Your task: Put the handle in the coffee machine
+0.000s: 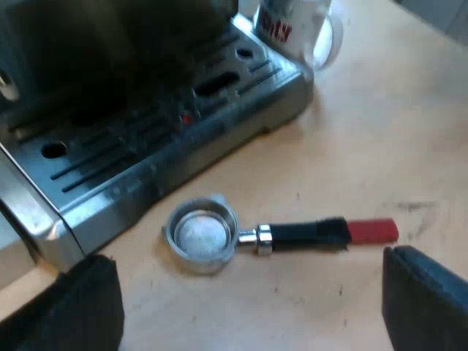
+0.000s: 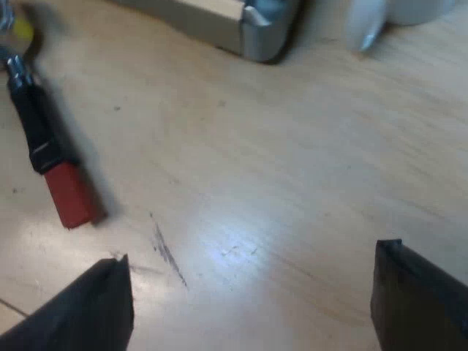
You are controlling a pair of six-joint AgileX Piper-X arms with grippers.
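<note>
Left tool (image 1: pixel 252 292) wide open, empty, over the bench (image 1: pixel 380 131) near the holder (image 1: pixel 219 235). Holder lies loose on the bench, just beside the espresso machine (image 1: pixel 146 146), handle pointing 3 o'clock from its basket. Mug (image 1: pixel 300 29) by the machine. Right tool (image 2: pixel 256 292) wide, empty, near the holder's red end (image 2: pixel 69 194).

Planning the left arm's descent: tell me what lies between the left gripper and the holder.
Nothing but bare table, by the left wrist view: the left gripper hangs open above the loose holder.
</note>
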